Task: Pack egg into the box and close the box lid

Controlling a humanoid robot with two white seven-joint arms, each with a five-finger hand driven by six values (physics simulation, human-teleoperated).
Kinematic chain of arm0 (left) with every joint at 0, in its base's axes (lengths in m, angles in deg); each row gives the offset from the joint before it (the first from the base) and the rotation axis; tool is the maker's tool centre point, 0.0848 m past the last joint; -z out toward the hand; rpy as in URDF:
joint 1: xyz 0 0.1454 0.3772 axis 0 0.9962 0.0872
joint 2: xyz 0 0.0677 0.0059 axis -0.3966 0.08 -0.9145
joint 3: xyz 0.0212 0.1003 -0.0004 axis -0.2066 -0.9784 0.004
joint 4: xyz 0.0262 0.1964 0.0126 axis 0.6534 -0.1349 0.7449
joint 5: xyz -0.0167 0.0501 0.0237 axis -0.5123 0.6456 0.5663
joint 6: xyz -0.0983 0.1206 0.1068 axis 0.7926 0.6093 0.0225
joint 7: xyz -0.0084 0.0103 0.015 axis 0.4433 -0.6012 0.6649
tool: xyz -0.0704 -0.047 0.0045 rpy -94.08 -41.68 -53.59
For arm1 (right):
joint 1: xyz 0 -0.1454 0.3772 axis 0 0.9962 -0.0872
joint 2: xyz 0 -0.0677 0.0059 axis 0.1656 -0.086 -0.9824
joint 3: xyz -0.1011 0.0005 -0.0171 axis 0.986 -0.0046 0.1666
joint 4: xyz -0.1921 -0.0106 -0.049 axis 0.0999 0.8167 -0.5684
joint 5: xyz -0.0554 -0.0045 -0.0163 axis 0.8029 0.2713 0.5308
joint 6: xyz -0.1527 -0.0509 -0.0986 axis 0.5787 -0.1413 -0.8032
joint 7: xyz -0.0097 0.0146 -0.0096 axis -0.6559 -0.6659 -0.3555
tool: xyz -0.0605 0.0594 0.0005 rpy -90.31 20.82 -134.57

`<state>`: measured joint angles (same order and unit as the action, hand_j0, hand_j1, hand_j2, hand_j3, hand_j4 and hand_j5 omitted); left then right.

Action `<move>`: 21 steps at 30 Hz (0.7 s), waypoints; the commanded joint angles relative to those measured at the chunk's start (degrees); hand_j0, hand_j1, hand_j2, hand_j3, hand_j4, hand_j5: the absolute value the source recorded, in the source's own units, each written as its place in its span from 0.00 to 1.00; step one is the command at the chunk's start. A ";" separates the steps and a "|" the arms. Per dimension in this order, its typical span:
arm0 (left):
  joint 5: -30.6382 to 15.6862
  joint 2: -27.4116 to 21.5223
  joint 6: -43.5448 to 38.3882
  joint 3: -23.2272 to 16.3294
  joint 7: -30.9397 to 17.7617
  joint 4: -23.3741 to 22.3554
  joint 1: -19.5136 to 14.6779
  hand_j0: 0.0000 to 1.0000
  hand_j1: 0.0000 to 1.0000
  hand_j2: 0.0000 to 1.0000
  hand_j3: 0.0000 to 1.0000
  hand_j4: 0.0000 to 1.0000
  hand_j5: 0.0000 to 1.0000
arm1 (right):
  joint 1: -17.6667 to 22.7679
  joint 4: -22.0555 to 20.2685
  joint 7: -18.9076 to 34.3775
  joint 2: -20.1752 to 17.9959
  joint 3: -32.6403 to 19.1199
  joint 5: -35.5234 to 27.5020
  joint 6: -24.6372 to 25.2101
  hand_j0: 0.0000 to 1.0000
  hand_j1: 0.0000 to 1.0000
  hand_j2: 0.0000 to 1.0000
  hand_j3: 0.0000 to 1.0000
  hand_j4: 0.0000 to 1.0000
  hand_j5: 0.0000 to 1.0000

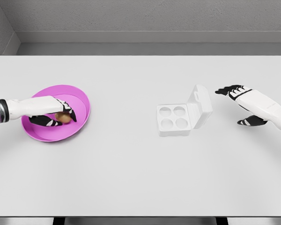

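Observation:
A brown egg (62, 116) lies in the pink bowl (82, 101) at the table's left. My left hand (56, 115) reaches into the bowl with its fingers curled around the egg. In the middle right stands a white egg box (174, 119) with four round wells, all bare. Its lid (200, 104) is tipped up and back on the right side. My right hand (234, 96) hovers just right of the lid, fingers spread and holding nothing.
The white table (131, 168) stretches wide around both objects, with its front edge near the bottom of the view. A grey wall runs behind the far edge.

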<state>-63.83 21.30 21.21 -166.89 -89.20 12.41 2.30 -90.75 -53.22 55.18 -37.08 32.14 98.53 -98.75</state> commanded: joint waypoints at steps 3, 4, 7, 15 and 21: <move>-0.24 0.15 -0.02 0.13 -0.01 0.00 0.00 0.44 0.44 0.44 0.44 0.44 0.44 | 0.00 -0.02 -0.03 -0.06 0.02 -0.40 0.12 1.00 1.00 1.00 1.00 1.00 1.00; -0.24 0.15 -0.02 0.13 -0.01 -0.09 0.00 0.43 0.43 0.43 0.43 0.43 0.43 | 0.00 0.07 -0.03 -0.06 0.02 -0.40 0.12 1.00 1.00 1.00 1.00 1.00 1.00; -0.24 0.15 -0.02 0.13 -0.01 -0.09 0.00 0.38 0.38 0.38 0.38 0.38 0.38 | 0.00 0.07 -0.03 -0.06 0.02 -0.40 0.12 1.00 1.00 1.00 1.00 1.00 1.00; -0.24 0.15 -0.02 0.74 1.13 -0.09 0.00 0.33 0.33 0.33 0.33 0.33 0.33 | -0.61 0.68 -0.03 -0.06 0.02 -0.40 0.12 1.00 1.00 1.00 1.00 1.00 1.00; -0.24 0.15 -0.02 1.01 2.71 -0.09 -0.70 0.33 0.33 0.33 0.33 0.33 0.33 | -0.62 0.86 -0.03 0.03 0.02 -0.32 0.12 1.00 1.00 1.00 1.00 1.00 1.00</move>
<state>-63.69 21.41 21.22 -166.07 -87.04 12.31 1.51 -91.37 -52.42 55.18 -37.04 32.18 98.55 -98.75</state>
